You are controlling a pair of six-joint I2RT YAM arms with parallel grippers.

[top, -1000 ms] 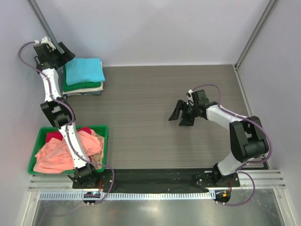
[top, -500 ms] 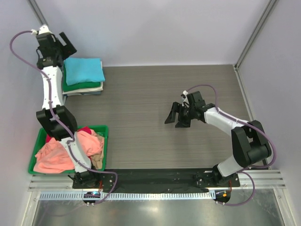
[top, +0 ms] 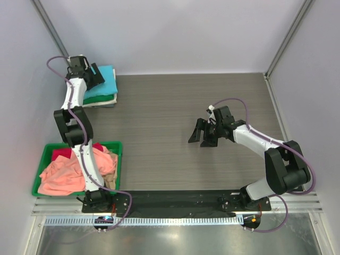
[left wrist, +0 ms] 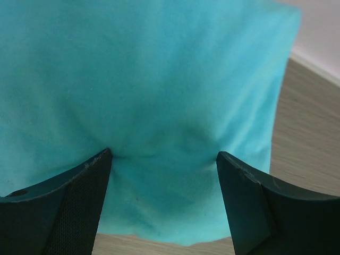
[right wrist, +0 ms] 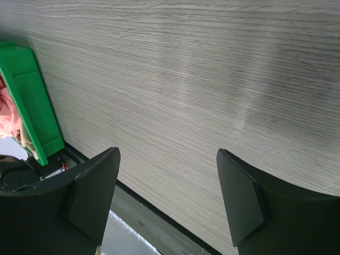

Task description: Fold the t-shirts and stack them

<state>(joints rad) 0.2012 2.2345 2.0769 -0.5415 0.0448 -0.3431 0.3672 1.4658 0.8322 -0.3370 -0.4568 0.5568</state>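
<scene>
By far-left table edge (top: 133, 77), left fingers (left wrist: 58, 210) dent sky-blue t-shirt (left wrist: 159, 79), right fingers (right wrist: 91, 196) mid-table

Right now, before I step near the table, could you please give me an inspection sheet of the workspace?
surface: grey wood-grain table.
job's things: sky-blue t-shirt tops the folded stack, far left; salmon-pink t-shirt and red t-shirt lie loose in the green bin, near left.
clutter: nothing seen.
grippers: left gripper open, tips pressed into the sky-blue t-shirt; right gripper open, above bare table.
cables: purple cables loop along both arms.
surroundings: white walls, metal frame posts.
</scene>
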